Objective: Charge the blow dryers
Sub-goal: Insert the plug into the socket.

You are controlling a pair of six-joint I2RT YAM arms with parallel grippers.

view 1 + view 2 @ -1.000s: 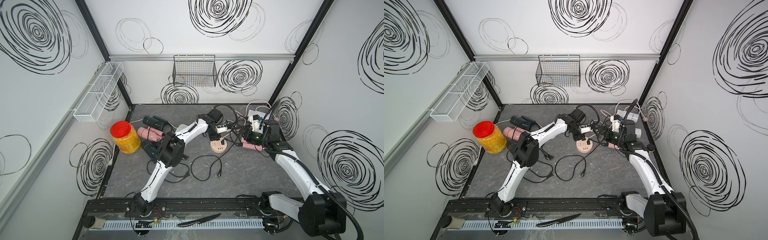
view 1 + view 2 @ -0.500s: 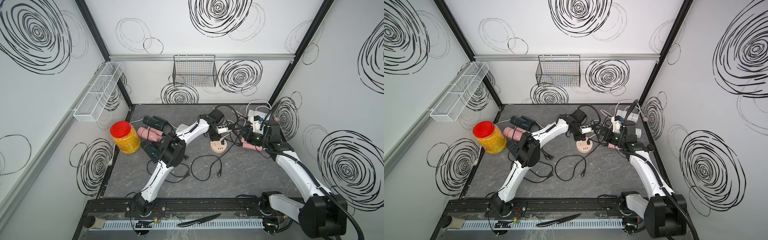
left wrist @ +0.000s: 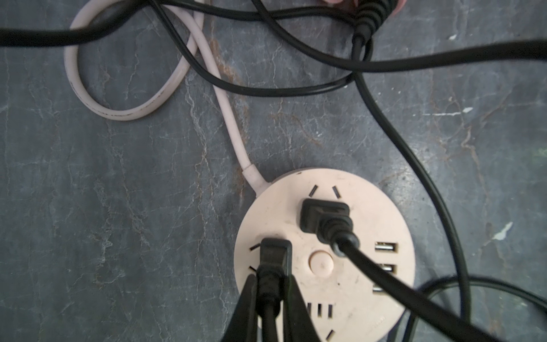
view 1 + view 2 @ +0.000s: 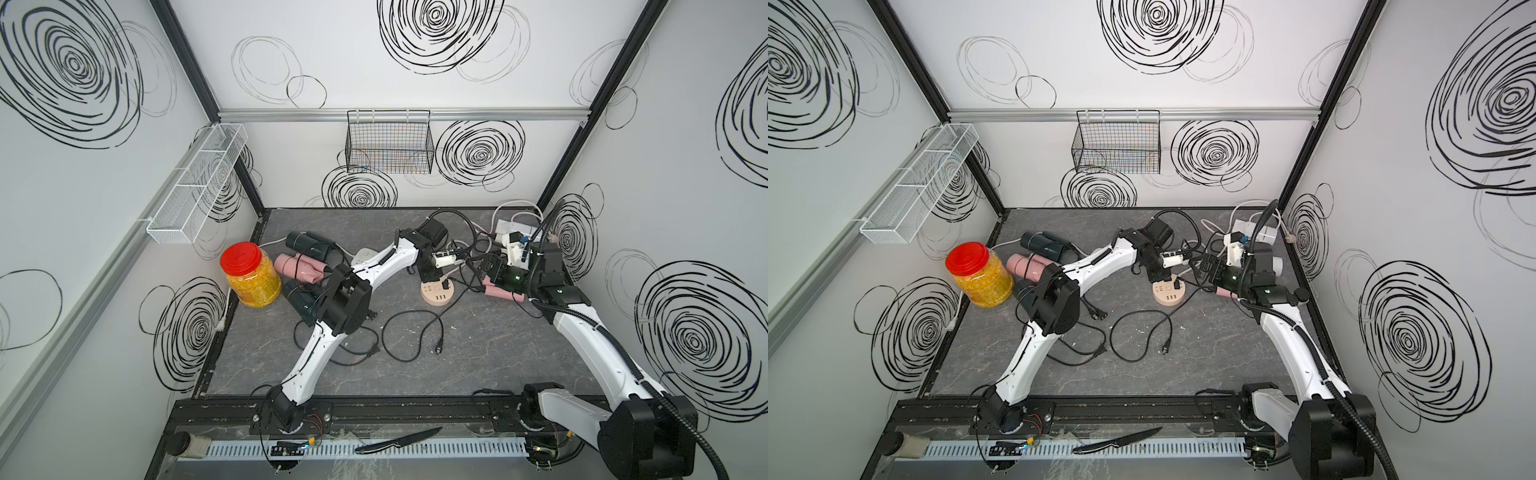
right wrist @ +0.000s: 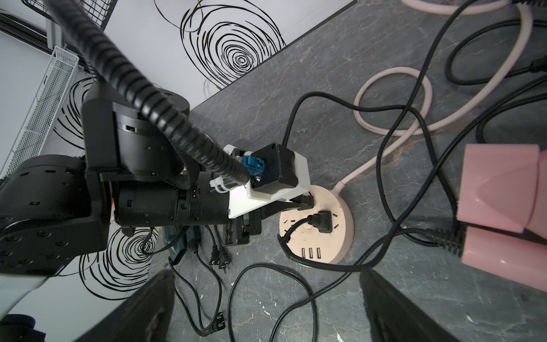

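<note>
1. Left jaws clenched on the gripped plug, a black one standing on the face of the round beige hub. We cannot tell whether its pins are fully home.
2. Right jaws spread wide and empty, their dark fingers hanging above the surface near the hub, on the right arm's side of it.
3. Done, as we read it: the seated plug sits flush in the hub just beside the gripped one. That makes one dryer connected and a second at the socket.
4. The blow dryers lie on both sides of the hub.
   - The far dark dryer, the left-side pink dryer and the near dark dryer lie together, well apart from the hub on the left arm's side.
   - The right-side pink dryer lies near the hub under the right wrist.
   - We cannot pick out any white dryers with certainty.
5. Left to do, in our judgement: the loose plug lies unconnected on the surface, nearer the robot's base than the hub. The paired plugs lie by the left arm's elbow. With at least three cords free, we put the job short of halfway.
</note>
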